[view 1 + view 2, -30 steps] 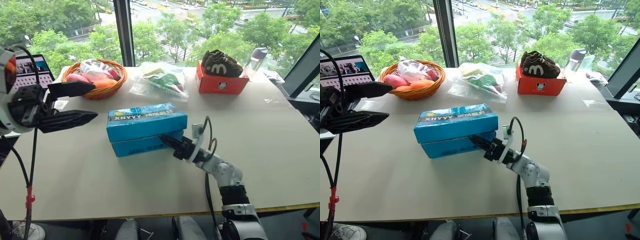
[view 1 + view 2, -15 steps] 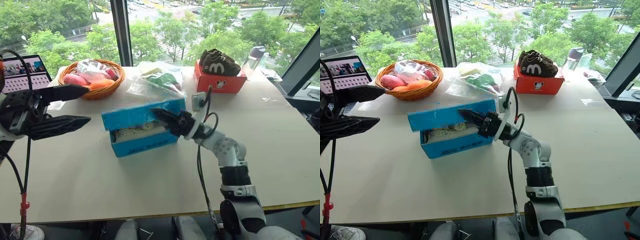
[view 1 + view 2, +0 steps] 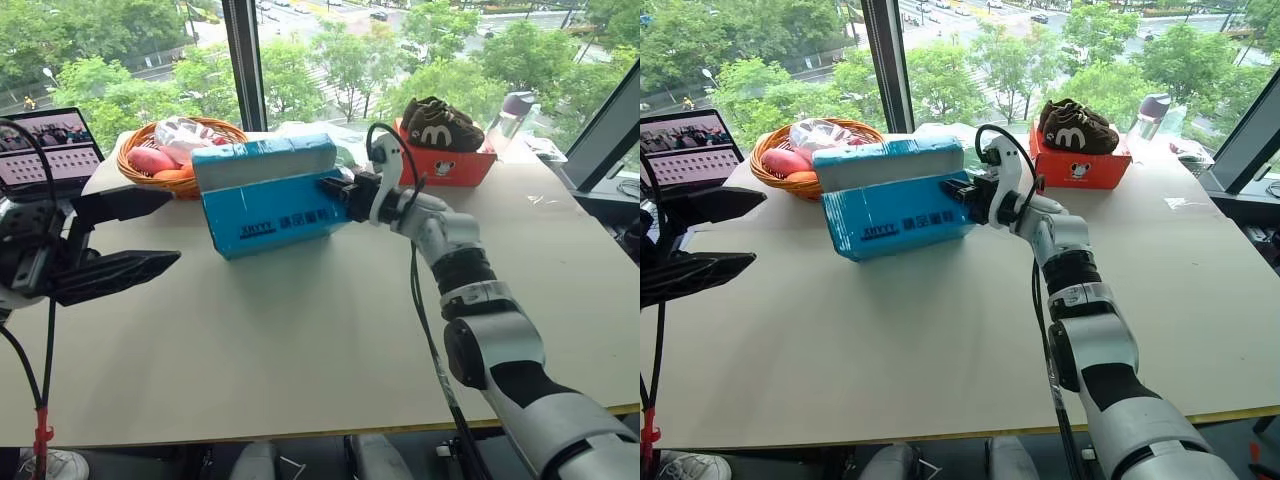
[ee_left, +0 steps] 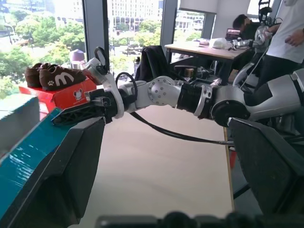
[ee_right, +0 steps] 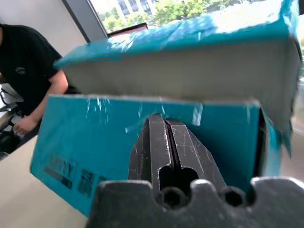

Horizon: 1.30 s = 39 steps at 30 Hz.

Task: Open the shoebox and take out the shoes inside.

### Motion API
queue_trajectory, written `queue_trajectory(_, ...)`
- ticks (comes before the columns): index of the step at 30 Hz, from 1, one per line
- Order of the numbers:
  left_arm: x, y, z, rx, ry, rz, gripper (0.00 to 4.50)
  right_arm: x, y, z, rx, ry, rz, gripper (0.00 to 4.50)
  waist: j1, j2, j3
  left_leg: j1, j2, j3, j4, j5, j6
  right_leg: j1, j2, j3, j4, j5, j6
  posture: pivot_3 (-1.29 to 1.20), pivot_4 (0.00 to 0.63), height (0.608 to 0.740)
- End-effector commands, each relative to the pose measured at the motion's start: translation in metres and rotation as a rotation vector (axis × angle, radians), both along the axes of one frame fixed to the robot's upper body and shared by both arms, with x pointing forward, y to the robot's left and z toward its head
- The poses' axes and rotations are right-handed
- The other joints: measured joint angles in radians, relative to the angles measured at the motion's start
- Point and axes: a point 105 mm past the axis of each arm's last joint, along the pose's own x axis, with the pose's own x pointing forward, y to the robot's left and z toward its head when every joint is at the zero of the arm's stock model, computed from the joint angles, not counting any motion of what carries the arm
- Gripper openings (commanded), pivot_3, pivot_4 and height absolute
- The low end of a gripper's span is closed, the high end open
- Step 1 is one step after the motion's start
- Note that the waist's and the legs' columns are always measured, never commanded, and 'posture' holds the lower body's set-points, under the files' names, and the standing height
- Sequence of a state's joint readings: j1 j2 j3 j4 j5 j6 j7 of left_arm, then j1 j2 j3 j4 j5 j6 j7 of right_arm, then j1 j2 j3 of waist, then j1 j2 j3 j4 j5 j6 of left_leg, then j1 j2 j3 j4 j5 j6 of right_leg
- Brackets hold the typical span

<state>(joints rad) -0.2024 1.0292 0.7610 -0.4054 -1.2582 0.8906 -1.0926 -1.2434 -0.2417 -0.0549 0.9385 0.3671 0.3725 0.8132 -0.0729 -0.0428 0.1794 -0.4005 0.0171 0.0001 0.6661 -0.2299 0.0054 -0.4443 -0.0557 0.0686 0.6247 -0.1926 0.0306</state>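
Shoebox (image 3: 268, 200): blue, tipped, long axis nine-to-three, on beige table (image 3: 300, 340) by windows. Right gripper (image 3: 333, 188) closed against it; left gripper (image 3: 125, 235) spread, empty.

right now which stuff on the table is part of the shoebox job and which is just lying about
Part of the job:
- blue shoebox, tipped up
- right end effector, shut, against the box's end
- left end effector, open, apart from the box

Just lying about:
- fruit basket
- brown shoes on red-orange box
- laptop
- bottle
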Motion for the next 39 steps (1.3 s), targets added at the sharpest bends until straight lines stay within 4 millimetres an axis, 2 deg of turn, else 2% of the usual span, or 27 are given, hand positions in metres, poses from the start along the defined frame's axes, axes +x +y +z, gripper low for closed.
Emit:
queue_trajectory(1, -0.006, -0.001, 0.007, 0.003, -0.05, 0.004, 4.47, -0.002, -0.001, 0.032, 0.024, -0.107, 0.018, 0.0, 0.0, 0.0, 0.0, 0.0, 0.0, 0.0, -0.001, 0.0, 0.0, 0.0, 0.0, 0.0, 0.0, 0.0, 0.0, 0.0, 0.15, 0.74)
queue_trajectory(9, -0.005, -0.003, 0.005, 0.006, -0.043, 0.003, 4.47, -0.009, 0.0, 0.029, 0.025, -0.114, 0.055, 0.0, 0.001, 0.0, 0.0, 0.0, 0.0, 0.0, -0.002, 0.0, 0.0, 0.0, 0.0, 0.0, 0.0, -0.001, -0.001, 0.0, 0.15, 0.74)
queue_trajectory(14, 0.0, -0.003, -0.001, 0.024, -0.023, 0.014, 4.47, -0.001, 0.008, 0.025, -0.063, -0.213, -0.015, 0.0, -0.001, 0.0, 0.0, 0.001, 0.0, 0.0, -0.002, 0.0, 0.0, 0.0, 0.0, 0.0, 0.0, 0.0, -0.001, 0.0, 0.15, 0.74)
queue_trajectory(20, 0.028, 0.015, -0.025, 0.145, 0.012, 0.226, 4.47, 0.012, 0.022, 0.008, -0.237, -0.33, -0.12, 0.0, -0.01, 0.0, 0.0, 0.001, 0.0, 0.0, -0.002, 0.0, 0.0, 0.0, 0.0, 0.0, 0.001, -0.001, -0.002, 0.0, 0.15, 0.74)
queue_trajectory(24, 0.031, 0.019, -0.033, 0.17, 0.022, 0.26, 4.47, 0.014, 0.026, 0.001, -0.286, -0.367, -0.145, 0.0, -0.022, 0.0, 0.0, 0.001, 0.0, 0.0, -0.002, 0.0, -0.001, 0.0, 0.0, 0.0, 0.001, 0.0, -0.002, 0.0, 0.15, 0.74)
queue_trajectory(26, 0.03, 0.019, -0.034, 0.16, 0.021, 0.259, 4.47, 0.012, 0.027, 0.01, -0.241, -0.38, -0.133, 0.0, -0.024, 0.0, 0.0, 0.001, 0.0, 0.0, -0.003, 0.0, -0.001, 0.0, 0.0, 0.0, 0.001, 0.0, -0.002, 0.0, 0.15, 0.74)
queue_trajectory(29, 0.029, 0.021, -0.034, 0.156, 0.021, 0.265, 4.47, 0.01, 0.027, 0.037, -0.164, -0.405, -0.122, 0.0, -0.024, 0.0, 0.0, 0.001, 0.0, 0.0, -0.003, 0.0, -0.001, 0.0, -0.001, 0.0, 0.001, 0.0, -0.002, 0.0, 0.15, 0.74)
queue_trajectory(31, 0.028, 0.021, -0.035, 0.151, 0.024, 0.265, 4.47, 0.012, 0.025, 0.047, -0.176, -0.432, -0.144, 0.0, -0.025, 0.001, 0.001, 0.001, 0.0, 0.0, -0.003, 0.0, -0.001, -0.001, 0.0, 0.0, 0.001, 0.0, -0.002, 0.0, 0.15, 0.74)
queue_trajectory(37, 0.031, 0.02, -0.039, 0.144, 0.029, 0.259, 4.47, 0.015, 0.029, 0.037, -0.251, -0.458, -0.197, 0.0, -0.026, 0.001, 0.0, 0.002, 0.0, 0.0, -0.005, 0.0, -0.001, -0.001, 0.0, 0.0, 0.002, 0.0, -0.003, 0.0, 0.15, 0.74)
queue_trajectory(39, 0.032, 0.021, -0.039, 0.144, 0.026, 0.264, 4.47, 0.015, 0.035, 0.026, -0.313, -0.459, -0.177, 0.0, -0.027, 0.001, 0.0, 0.001, 0.0, 0.0, -0.005, 0.0, -0.001, -0.002, 0.0, 0.0, 0.002, 0.0, -0.003, 0.0, 0.15, 0.74)
